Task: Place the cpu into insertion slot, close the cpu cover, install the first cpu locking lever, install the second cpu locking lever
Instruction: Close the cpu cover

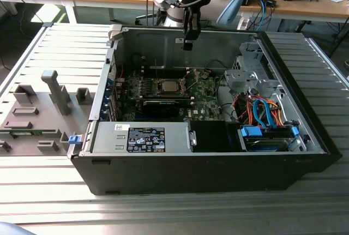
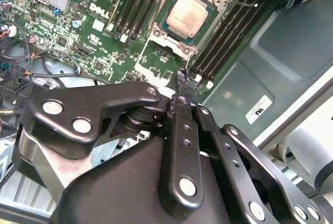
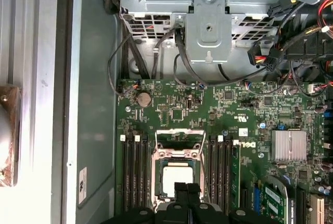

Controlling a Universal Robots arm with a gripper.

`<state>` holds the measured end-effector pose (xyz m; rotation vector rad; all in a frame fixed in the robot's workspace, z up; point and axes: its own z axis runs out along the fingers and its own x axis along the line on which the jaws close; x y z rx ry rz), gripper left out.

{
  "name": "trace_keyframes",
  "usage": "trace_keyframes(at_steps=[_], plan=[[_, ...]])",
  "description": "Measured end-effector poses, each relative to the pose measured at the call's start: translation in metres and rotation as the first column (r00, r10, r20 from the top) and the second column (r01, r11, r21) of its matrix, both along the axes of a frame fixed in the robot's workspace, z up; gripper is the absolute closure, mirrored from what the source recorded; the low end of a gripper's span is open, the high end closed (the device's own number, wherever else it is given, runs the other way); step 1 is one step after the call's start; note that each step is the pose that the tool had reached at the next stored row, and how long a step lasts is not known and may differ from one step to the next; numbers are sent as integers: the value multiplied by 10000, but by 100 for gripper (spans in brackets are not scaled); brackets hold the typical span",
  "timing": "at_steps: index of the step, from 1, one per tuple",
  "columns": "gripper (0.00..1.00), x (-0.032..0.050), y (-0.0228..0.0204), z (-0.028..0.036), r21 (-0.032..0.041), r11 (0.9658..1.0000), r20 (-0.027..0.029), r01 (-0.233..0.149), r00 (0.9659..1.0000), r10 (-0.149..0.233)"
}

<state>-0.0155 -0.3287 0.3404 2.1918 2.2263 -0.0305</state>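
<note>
Dull silver, the cpu lies seated in the insertion slot. Your gripper hangs well above the socket, fingers pinched together on nothing, likely to push a part rather than pick one.

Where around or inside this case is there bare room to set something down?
Free: the table slats nearer the camera than the case, and the black patch between the power supply and blue drive bay. Crowded: the cables beside the green board; the grey fixture holds blocks.
</note>
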Motion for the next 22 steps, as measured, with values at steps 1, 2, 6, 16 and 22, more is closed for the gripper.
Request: trace_keyframes(at_steps=[1,2,6,16,22], plan=[[89,24,0,-4,-2,10000,-1,-1,10000,1],[89,36,0,-6,-3,10000,0,-1,10000,1],[89,89,0,-16,-6,10000,0,0,10000,0],[89,189,0,-180,-6,10000,-1,2,10000,-2],[89,191,0,-289,-6,10000,-1,0,10000,0]])
